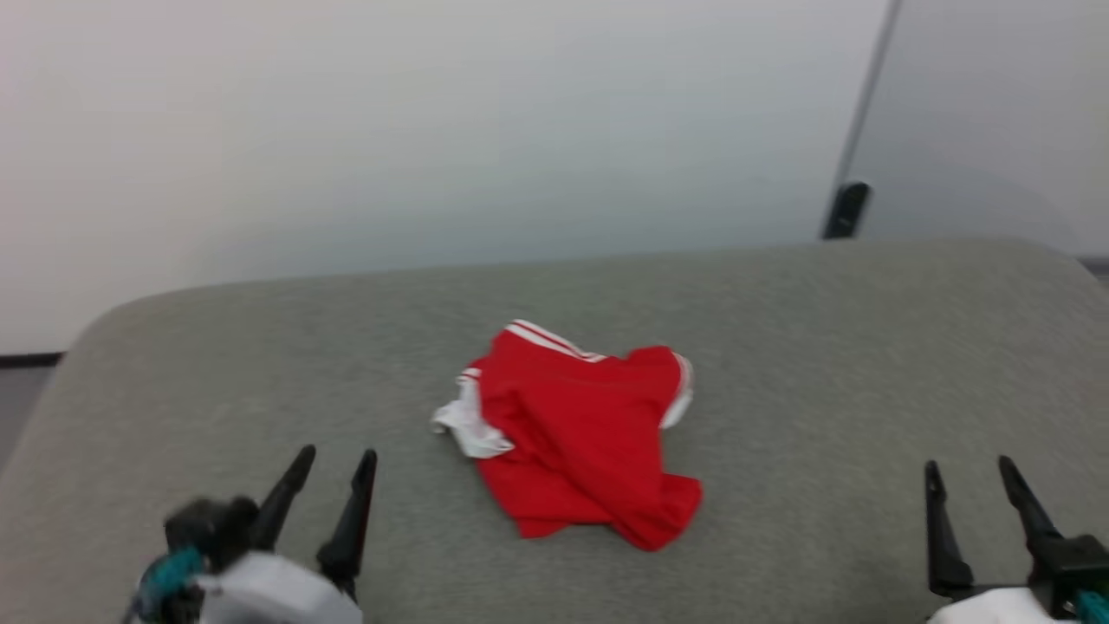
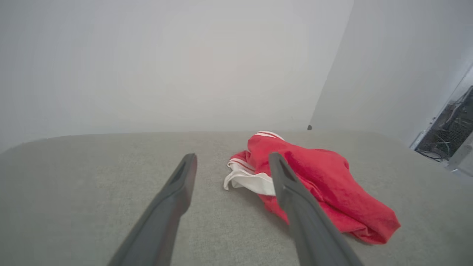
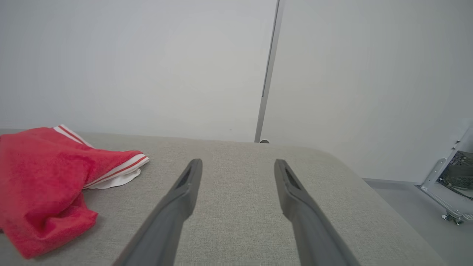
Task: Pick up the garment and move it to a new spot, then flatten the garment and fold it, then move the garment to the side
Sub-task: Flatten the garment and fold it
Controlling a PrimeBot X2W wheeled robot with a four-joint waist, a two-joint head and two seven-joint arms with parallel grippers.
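Though in a heap, the garment: red, white-sleeved.

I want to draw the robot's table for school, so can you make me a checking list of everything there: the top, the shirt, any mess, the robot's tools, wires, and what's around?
Surface: grey fabric-covered top with rounded corners, looks smooth.
Job's things: red garment with white sleeves, crumpled in a heap near the middle, not held.
Clutter: nothing seen.
Tools: left tool open, to the garment's left and apart from it; right tool open, farther off on its right.
Cables: tangled wires off beyond the top, in the left wrist view.
Surroundings: pale wall; a grey upright strip with a dark piece at its foot.
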